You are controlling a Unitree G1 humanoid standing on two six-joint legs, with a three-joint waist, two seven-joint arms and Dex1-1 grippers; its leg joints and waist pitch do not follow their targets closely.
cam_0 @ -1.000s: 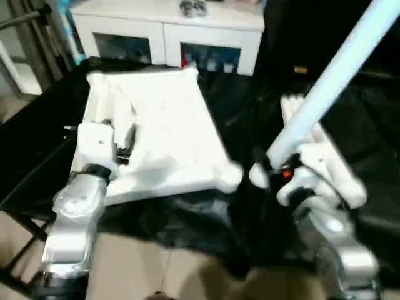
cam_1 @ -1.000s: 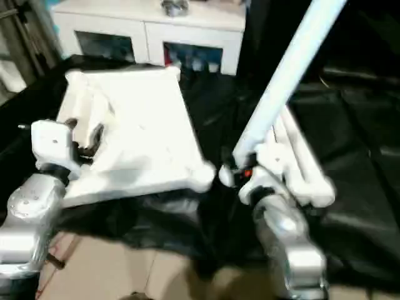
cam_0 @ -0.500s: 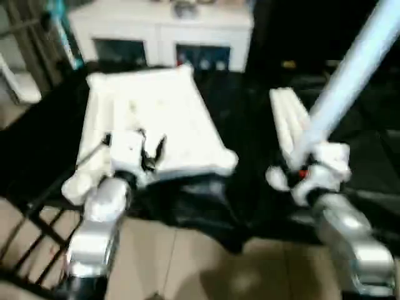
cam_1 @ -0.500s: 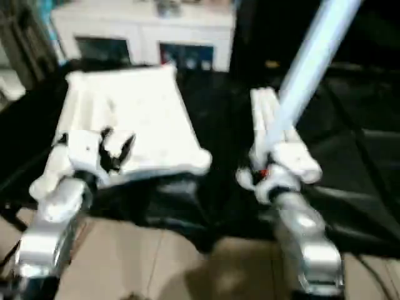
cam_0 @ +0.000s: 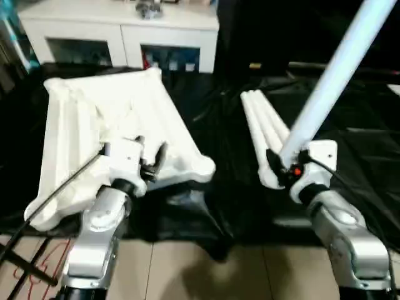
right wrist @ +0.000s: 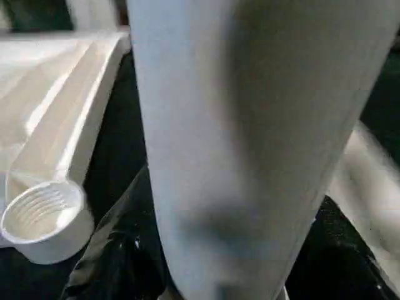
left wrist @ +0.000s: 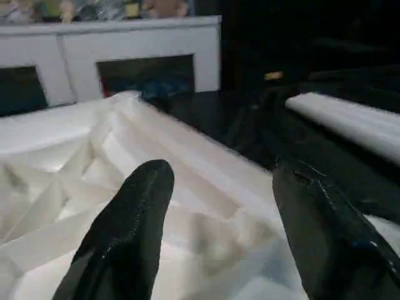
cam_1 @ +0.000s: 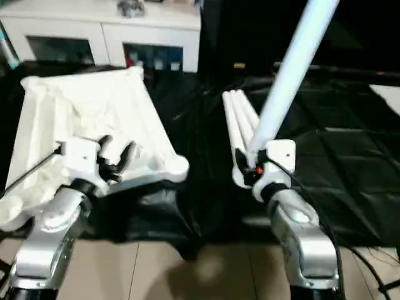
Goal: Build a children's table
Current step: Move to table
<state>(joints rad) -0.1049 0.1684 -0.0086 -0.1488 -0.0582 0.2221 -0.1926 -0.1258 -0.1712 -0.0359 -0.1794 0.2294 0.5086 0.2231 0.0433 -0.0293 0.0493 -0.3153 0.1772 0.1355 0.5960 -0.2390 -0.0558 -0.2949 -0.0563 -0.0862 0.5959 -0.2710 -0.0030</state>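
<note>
While I move both arms:
Right gripper (cam_0: 286, 167): clamps the leg (cam_0: 331, 78), axis rising up and away.
Corner socket (right wrist: 42, 212): toward my left, nearest this arm.
Left gripper (cam_0: 150, 164): fingers spread, empty, over the tabletop (cam_0: 94, 125).

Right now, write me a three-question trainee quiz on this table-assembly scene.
1. True or false: the right gripper holds a leg raised off the cloth.
2. What lies under the left gripper? A) tabletop B) cabinet C) floor
3. Fill in: the nearest corner socket is threaded and still ____.

Key: 1 true. 2 A, the tabletop, ribbed side up. 3 empty.
</note>
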